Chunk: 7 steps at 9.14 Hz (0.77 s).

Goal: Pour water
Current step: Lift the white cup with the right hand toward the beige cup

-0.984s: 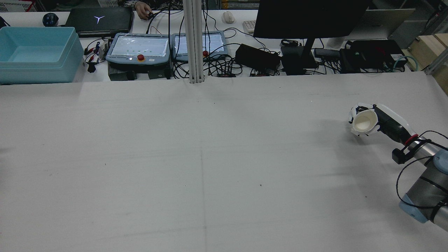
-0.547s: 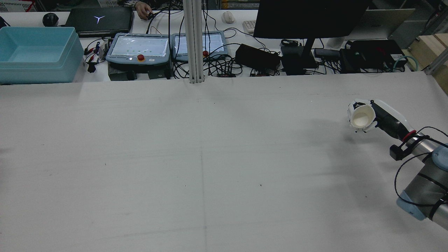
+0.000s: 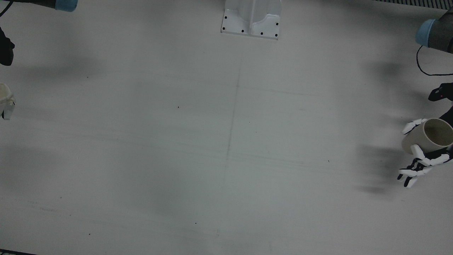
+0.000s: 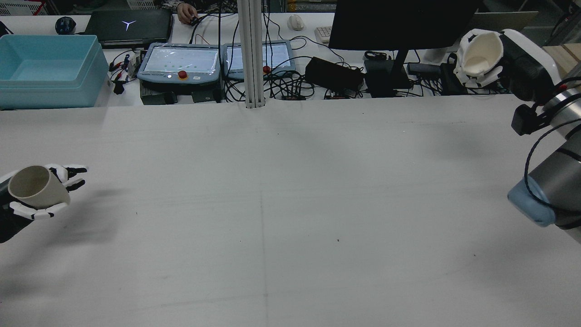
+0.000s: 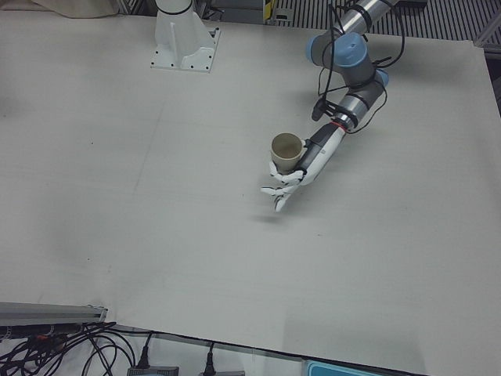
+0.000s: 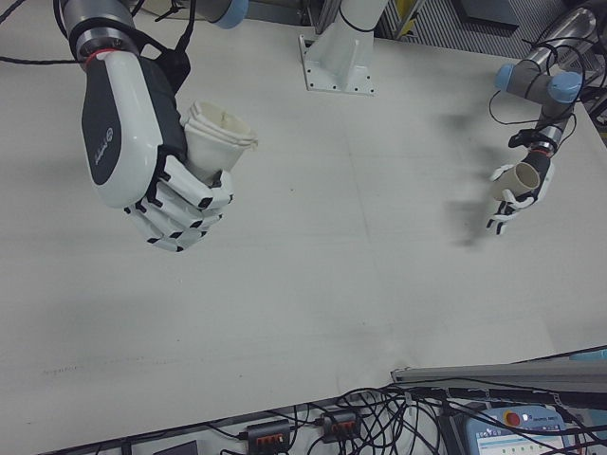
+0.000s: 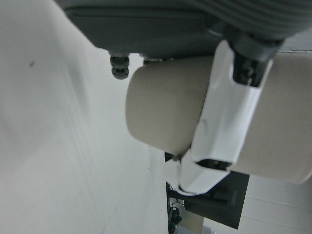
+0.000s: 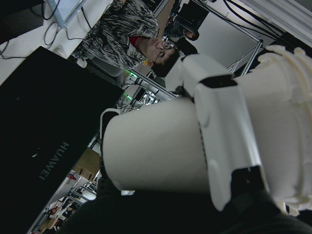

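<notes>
My left hand (image 4: 38,193) is shut on a beige cup (image 4: 29,185) and holds it tilted above the table's left side in the rear view. The cup also shows in the front view (image 3: 426,136), the left-front view (image 5: 286,150) and the left hand view (image 7: 163,117). My right hand (image 4: 499,59) is shut on a white cup (image 4: 480,53) and holds it high on the right, mouth tilted toward the camera. The right-front view shows this hand (image 6: 156,166) and cup (image 6: 220,140) close up; the right hand view shows the cup (image 8: 151,151).
The white table (image 4: 281,204) is bare. Behind its far edge stand a blue bin (image 4: 45,68), two teach pendants (image 4: 179,63), a metal post (image 4: 252,54), a dark monitor (image 4: 399,22) and cables. A white pedestal (image 3: 251,17) sits at the robot side.
My right hand has risen with the white cup, from low over the table to high at the far right. My left hand with the beige cup has come into the rear view at the left.
</notes>
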Each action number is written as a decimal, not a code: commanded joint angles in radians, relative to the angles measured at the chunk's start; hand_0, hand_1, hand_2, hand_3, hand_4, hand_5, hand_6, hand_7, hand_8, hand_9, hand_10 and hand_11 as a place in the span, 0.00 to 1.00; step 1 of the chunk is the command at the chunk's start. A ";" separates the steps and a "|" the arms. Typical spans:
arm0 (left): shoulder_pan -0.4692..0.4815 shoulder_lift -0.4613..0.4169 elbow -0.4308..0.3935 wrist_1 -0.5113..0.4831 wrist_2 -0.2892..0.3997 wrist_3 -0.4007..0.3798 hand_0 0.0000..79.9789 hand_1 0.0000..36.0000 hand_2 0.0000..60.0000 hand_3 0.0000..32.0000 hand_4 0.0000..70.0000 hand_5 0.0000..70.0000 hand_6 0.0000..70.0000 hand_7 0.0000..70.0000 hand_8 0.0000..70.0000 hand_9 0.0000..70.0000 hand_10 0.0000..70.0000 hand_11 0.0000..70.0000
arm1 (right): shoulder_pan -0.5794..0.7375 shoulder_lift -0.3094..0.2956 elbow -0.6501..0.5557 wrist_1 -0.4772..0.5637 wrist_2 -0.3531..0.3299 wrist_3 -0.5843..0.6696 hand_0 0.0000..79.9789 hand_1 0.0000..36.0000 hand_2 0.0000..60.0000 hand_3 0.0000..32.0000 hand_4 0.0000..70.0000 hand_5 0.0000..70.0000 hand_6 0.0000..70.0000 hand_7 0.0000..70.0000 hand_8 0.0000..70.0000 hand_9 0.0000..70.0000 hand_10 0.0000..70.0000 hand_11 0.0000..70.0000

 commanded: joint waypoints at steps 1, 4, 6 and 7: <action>0.107 -0.354 0.140 0.219 0.004 -0.004 1.00 1.00 1.00 0.00 1.00 1.00 0.22 0.41 0.06 0.06 0.06 0.12 | -0.019 0.235 0.030 -0.108 0.031 -0.107 1.00 1.00 1.00 0.00 0.76 1.00 0.91 1.00 0.63 0.83 0.40 0.63; 0.135 -0.431 0.151 0.256 0.010 -0.007 1.00 1.00 1.00 0.00 1.00 1.00 0.24 0.40 0.05 0.06 0.06 0.12 | -0.279 0.338 0.024 -0.130 0.130 -0.395 1.00 1.00 1.00 0.00 0.84 1.00 0.94 1.00 0.63 0.83 0.38 0.61; 0.130 -0.498 0.153 0.321 0.010 -0.049 1.00 1.00 1.00 0.00 1.00 1.00 0.27 0.47 0.05 0.07 0.06 0.12 | -0.445 0.358 -0.025 -0.128 0.210 -0.552 1.00 1.00 1.00 0.00 0.83 1.00 0.90 1.00 0.59 0.79 0.39 0.61; 0.129 -0.534 0.154 0.339 0.010 -0.049 1.00 1.00 1.00 0.00 1.00 1.00 0.27 0.45 0.05 0.07 0.06 0.12 | -0.506 0.376 -0.053 -0.128 0.233 -0.624 1.00 1.00 1.00 0.00 0.82 1.00 0.89 1.00 0.59 0.78 0.38 0.61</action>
